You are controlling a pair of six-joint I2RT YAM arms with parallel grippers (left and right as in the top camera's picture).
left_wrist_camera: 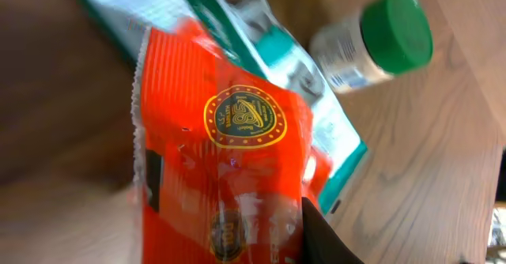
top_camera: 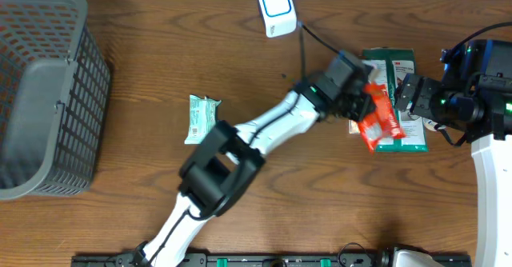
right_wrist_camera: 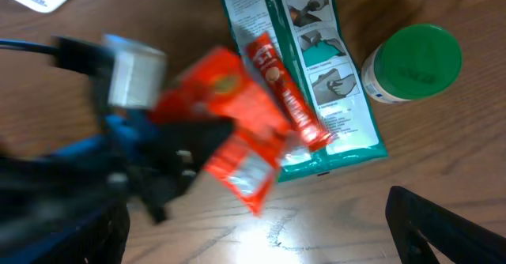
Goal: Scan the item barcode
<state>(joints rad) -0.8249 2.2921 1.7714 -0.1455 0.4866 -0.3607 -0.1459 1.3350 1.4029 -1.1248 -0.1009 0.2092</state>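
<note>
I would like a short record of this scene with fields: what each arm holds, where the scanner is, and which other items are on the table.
left gripper: jaws opening to let go of the red packet, above the green package
right gripper: jaws open, holding nothing, beside the green package
scanner: at the far edge of the table, apart from the red packet
bottle: green lid, next to the green package
small packet: lying alone, mid-table
basket: grey, on the left side
</note>
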